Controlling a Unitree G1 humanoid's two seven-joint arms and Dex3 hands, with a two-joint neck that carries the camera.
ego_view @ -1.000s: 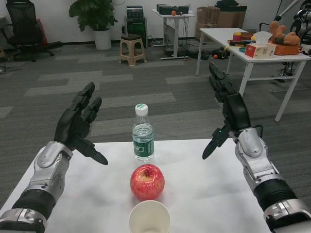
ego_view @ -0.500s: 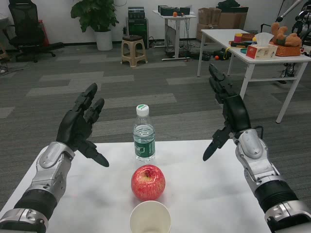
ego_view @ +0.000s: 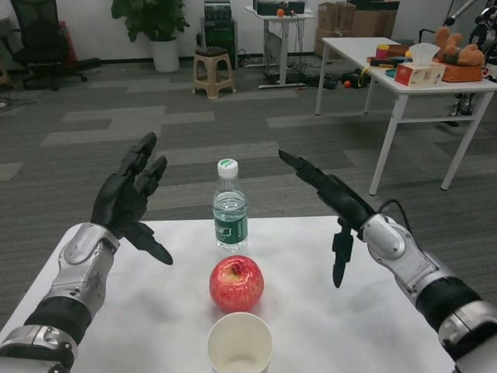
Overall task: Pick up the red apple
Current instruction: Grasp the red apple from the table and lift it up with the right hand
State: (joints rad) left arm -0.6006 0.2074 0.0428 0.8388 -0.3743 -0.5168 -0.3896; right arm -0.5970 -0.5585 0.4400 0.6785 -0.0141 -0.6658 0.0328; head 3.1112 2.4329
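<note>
The apple (ego_view: 236,284) sat near centre on the table (ego_view: 365,326). Both hands were spread and empty; right hand (ego_view: 334,203) angled inward. Approach step; next, closing around the apple.

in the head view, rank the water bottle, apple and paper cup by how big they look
1. water bottle, tallest, though it is narrow
2. paper cup and apple look about alike; the cup is nearest the camera and cut off by the frame edge, so no ranking between them

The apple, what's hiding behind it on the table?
Right behind the red apple stands a water bottle with a green label and white cap. The apple covers none of it; beyond the bottle the white table ends and grey floor shows.
</note>
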